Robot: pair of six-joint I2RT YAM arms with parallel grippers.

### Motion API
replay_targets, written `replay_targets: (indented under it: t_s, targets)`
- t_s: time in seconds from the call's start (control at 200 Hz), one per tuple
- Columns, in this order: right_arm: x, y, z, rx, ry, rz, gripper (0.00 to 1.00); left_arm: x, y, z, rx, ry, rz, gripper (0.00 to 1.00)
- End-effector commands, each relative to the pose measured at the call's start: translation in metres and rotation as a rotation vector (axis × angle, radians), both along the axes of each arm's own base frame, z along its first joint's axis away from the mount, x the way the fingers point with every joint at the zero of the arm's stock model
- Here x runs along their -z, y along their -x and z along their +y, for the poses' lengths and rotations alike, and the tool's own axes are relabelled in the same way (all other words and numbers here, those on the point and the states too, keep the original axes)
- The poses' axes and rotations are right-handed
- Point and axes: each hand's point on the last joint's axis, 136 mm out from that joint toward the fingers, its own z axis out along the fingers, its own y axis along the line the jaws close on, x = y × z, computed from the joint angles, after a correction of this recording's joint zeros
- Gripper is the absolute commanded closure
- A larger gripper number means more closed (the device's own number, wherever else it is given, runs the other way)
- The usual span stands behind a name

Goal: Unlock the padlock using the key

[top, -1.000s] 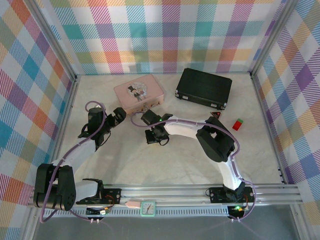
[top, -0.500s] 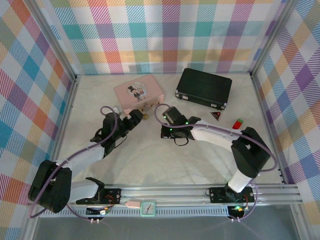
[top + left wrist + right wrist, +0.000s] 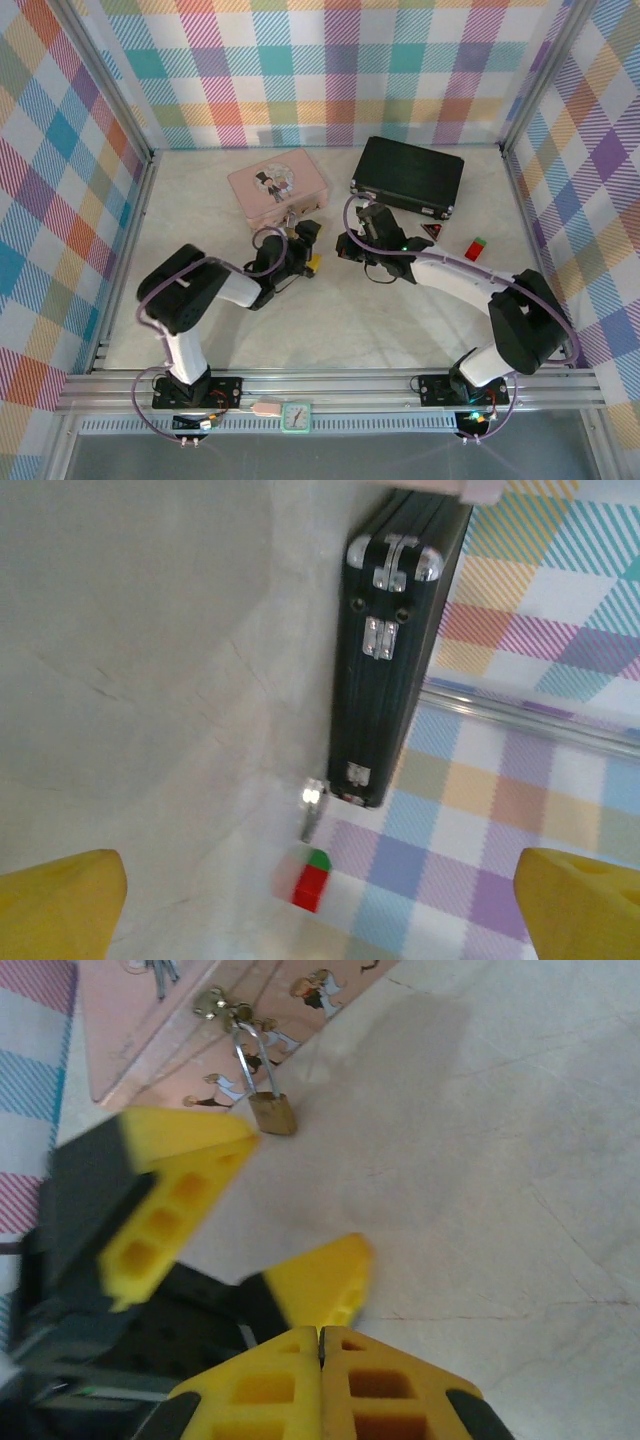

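Brass padlock point(image 3: 272, 1112) — hung by its shackle from the clasp point(image 3: 225, 1005) of the pink box point(image 3: 150, 1030), near edge. Beside it the left gripper point(image 3: 300, 1195) gaped wide; the right gripper point(image 3: 320, 1345) had its fingers pressed together.

Lighting is bright, diffuse and even in the top view; faint soft shadows lie beside the case point(image 3: 408, 176). In the left wrist view the block point(image 3: 311, 883) below the case is blurred, and the case's latches glint. Right wrist view: yellow fingers point(image 3: 175, 1200) smeared, out of focus.
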Motion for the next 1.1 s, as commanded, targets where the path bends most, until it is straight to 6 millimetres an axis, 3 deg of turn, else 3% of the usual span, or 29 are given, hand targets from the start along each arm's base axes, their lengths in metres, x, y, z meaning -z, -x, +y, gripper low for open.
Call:
replay_targets:
  t_s: [0.0, 0.075, 0.285, 0.815, 1.095]
  targets:
    - [-0.019, -0.005, 0.006, -0.043, -0.046, -0.093, 1.00, -0.050, -0.006, -0.030, -0.008, 0.324, -0.005, 0.03]
    - [-0.017, -0.007, 0.005, -0.043, -0.042, -0.098, 1.00, -0.051, -0.003, -0.037, 0.000, 0.335, 0.010, 0.04]
    - [-0.009, -0.012, -0.001, -0.036, -0.050, -0.122, 1.00, -0.060, -0.001, -0.034, -0.017, 0.369, 0.026, 0.07]
    - [-0.011, -0.019, 0.009, -0.116, -0.060, -0.206, 1.00, -0.066, 0.003, -0.044, 0.034, 0.385, 0.059, 0.26]
    - [-0.012, -0.016, 0.003, -0.113, -0.066, -0.204, 1.00, -0.058, 0.004, -0.042, 0.025, 0.379, 0.071, 0.54]
